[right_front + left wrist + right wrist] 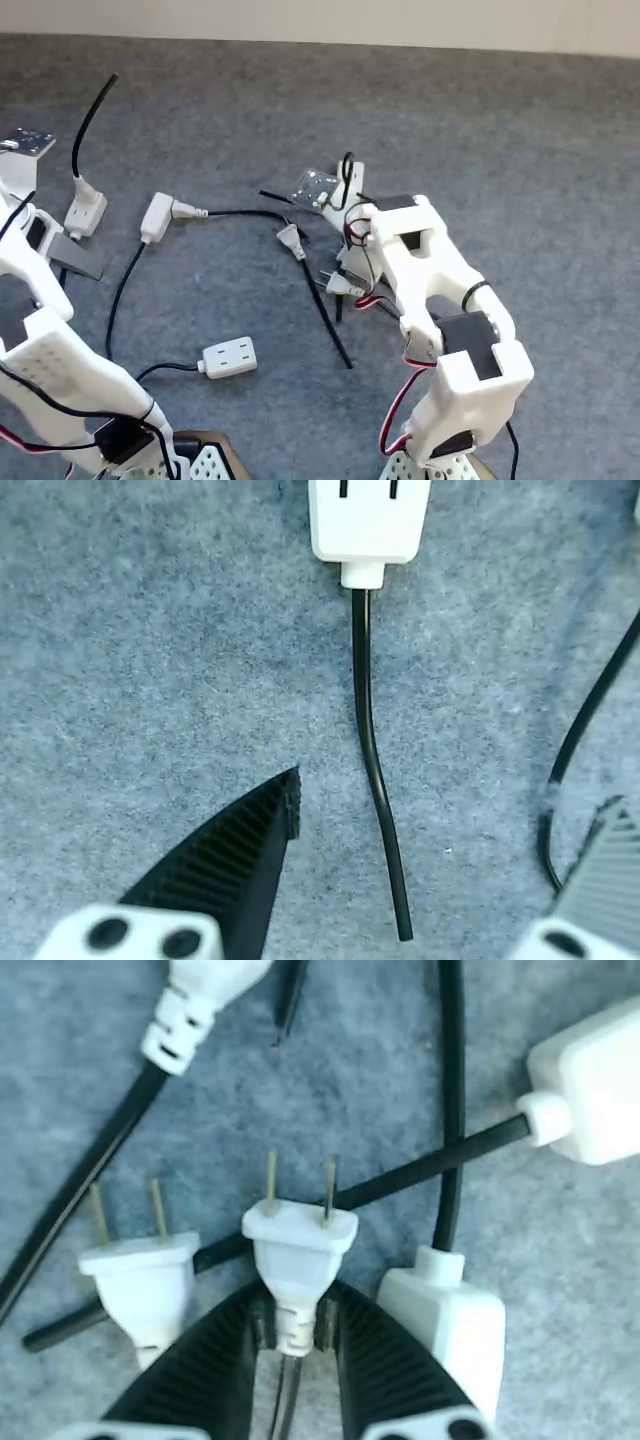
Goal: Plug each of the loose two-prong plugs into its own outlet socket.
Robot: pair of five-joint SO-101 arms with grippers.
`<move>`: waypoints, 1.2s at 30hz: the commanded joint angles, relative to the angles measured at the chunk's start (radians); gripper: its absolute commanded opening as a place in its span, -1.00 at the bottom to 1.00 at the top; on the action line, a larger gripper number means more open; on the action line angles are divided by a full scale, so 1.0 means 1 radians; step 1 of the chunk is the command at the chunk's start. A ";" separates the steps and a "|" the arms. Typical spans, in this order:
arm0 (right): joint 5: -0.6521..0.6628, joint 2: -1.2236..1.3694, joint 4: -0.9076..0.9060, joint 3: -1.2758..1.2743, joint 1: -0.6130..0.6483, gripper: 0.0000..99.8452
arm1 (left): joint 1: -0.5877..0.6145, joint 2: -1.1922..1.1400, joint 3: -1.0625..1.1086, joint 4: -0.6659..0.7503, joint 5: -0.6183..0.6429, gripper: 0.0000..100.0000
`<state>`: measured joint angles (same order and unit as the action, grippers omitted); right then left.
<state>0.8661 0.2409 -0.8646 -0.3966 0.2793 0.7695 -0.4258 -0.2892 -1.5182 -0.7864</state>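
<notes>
Clamping right claw (297, 1325) shut on white plug (298, 1245): black fingers (215, 1360) pinching the neck from both sides, right where the cord is leaving the body, prongs pointing away from the wrist. Cannot tell whether resting it on the grey tabletop (370, 1080) or hovering it just above. Seeing second plug (140, 1272) lying just beside it, prongs aiming the same way, clear of the fingers. Seeing outlet block (447, 1325) lying on the other side, close against the other finger; touching or not, cannot tell. Seeing black cord (420, 1165) passing behind the prongs and running into another white block (590, 1080). Seeing third plug (205, 985) lying farther out, beyond second plug.

Holding left claw (455, 810) wide open, gripping nothing. Straddling the cut end of a thin cord (372, 770), dark finger (245, 855) on one side and pale finger (600, 865) on the other, touching it with neither. Following that cord straight out to a white outlet (370, 515), two slots facing up, well apart from the claw.

Hanging right arm (430, 270) over the middle of the tabletop, left arm (50, 360) along the left edge. Seeing three-way outlet (230, 357) lying towards the near edge between the arm bases. Seeing plugged outlet (157, 216) lying left of centre with seated plug (186, 210) in its end. Seeing left-edge outlet (85, 213) lying with its cord running towards the near edge.
</notes>
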 commanded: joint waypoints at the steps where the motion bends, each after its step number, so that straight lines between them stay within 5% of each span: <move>1: -0.038 -0.002 0.025 0.008 -0.022 -0.99 | 0.005 0.010 -0.042 -0.008 -0.002 -0.15; 8: -0.255 -0.162 -0.176 0.142 0.050 -0.99 | -0.021 0.010 -0.122 -0.015 0.055 -0.15; 17: -0.423 -0.657 -0.048 -0.140 0.386 -0.99 | -0.117 0.012 -0.364 -0.146 0.133 -0.14; 24: -0.525 -0.759 0.002 -0.278 0.588 -0.99 | -0.124 0.012 -0.507 -0.143 0.173 -0.08; 30: -0.632 -0.871 0.269 -0.473 0.624 -0.99 | -0.124 0.010 -0.582 -0.106 0.187 -0.05; 36: -0.640 -0.977 0.294 -0.542 0.607 -0.99 | -0.139 0.012 -0.585 -0.083 0.189 -0.05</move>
<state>0.2386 -0.6567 -0.6053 -0.9383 0.8945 0.6590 -0.4258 -0.8355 -1.6226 -0.6068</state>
